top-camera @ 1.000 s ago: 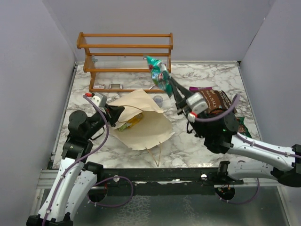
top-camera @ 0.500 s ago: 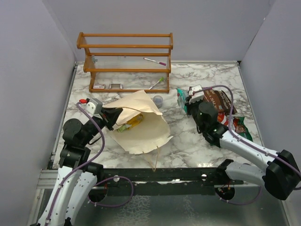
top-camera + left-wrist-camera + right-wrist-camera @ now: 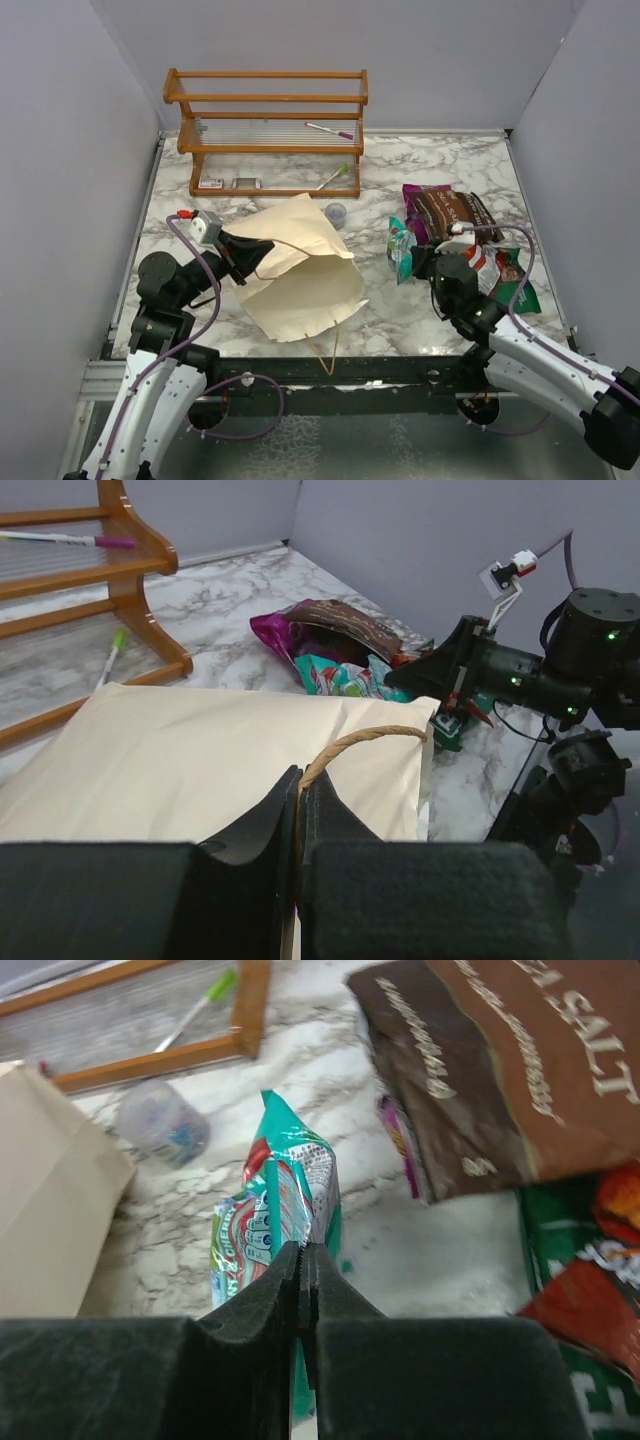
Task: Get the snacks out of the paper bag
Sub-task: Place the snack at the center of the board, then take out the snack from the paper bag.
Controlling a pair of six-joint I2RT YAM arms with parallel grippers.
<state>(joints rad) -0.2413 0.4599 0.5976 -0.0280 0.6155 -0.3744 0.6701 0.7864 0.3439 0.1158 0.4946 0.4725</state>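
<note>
The cream paper bag point(image 3: 300, 282) lies on the marble table, its mouth toward the front of the table. That gripper is shut on the bag's tan string handle point(image 3: 365, 739); the bag point(image 3: 200, 750) fills part of the left wrist view. The bag's inside is hidden. My right gripper point(image 3: 420, 262) is shut on a teal packet point(image 3: 400, 250), held low at the table. The right wrist view shows the teal packet point(image 3: 275, 1210) pinched in my gripper point(image 3: 303, 1255). A dark brown packet point(image 3: 450, 212) over a purple one point(image 3: 412, 190), plus green point(image 3: 517, 292) and red point(image 3: 482, 262) packets, lie at the right.
A wooden rack point(image 3: 265, 130) with markers stands at the back left. A small clear cup point(image 3: 336, 212) sits between the bag and the teal packet and also shows in the right wrist view point(image 3: 163, 1120). Grey walls enclose the table.
My right gripper brought the teal packet down from high near the rack to the table beside the brown packet. My left gripper shifted the bag; the yellow packet in its mouth no longer shows.
</note>
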